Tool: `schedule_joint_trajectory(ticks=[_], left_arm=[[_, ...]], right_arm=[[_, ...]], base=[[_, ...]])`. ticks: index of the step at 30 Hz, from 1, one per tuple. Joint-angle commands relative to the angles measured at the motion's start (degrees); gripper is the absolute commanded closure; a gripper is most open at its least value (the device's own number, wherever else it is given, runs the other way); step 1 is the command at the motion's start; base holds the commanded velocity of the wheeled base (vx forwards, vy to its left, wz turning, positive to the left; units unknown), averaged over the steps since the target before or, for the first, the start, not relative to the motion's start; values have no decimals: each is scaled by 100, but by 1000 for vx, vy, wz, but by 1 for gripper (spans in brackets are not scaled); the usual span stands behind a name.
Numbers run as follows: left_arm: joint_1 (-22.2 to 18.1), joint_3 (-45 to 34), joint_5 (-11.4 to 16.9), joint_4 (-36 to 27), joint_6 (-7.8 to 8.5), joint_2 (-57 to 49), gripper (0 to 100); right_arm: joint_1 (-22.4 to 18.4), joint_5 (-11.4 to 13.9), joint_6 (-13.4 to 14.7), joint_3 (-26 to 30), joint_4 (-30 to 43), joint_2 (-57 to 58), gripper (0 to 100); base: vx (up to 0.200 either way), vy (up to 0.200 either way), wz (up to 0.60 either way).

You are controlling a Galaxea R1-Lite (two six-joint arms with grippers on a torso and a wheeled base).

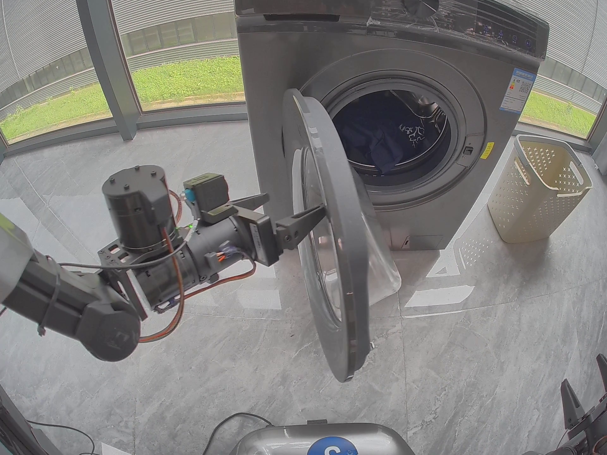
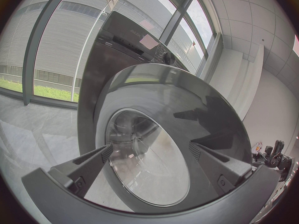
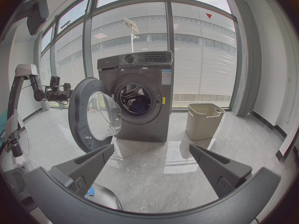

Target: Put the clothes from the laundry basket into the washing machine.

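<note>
Grey metal-look door [image 1: 341, 298] hangs wide open on the washing machine [image 1: 284, 64]. The left gripper [image 1: 296, 203] is at the door's outer face with fingers spread wide and nothing held; can't confirm contact. The door looks rigid, hinged and easy to swing, so push on the solid rim, not the clear glass bowl.

Dark clothes [image 1: 379, 134] sit bunched inside the drum. They look soft, light and limp and would drape and snag. If any need regrabbing, pinch a raised fold deep enough not to slip.

Cream laundry basket [image 1: 537, 191] stands on the floor just right of the machine, no cloth visible in it. Loading looks done.

Right gripper [image 3: 149, 148] is low and well back from the machine, jaws wide, empty.
</note>
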State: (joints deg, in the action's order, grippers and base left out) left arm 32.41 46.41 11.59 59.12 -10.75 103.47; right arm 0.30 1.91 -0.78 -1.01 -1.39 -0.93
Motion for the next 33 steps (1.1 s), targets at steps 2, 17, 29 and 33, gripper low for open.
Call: schedule_joint_trajectory(ticks=[2,17,29,33], left_arm=[[230,879,-113,-24,-138,753,0],[318,2891,-650,-305,-384,2054,0],[520,5150,-1933,-1087,-1263,3100,0],[661,5616,-2047,-1615,-1816,3091,0]], right_arm=[[5,2,-1,101,-2,93,0],[5,2,-1,101,-2,93,0],[5,2,-1,101,-2,93,0],[-4,2,-1,101,-2,93,0]], base=[[0,0,0],[0,0,0],[0,0,0],[0,0,0]])
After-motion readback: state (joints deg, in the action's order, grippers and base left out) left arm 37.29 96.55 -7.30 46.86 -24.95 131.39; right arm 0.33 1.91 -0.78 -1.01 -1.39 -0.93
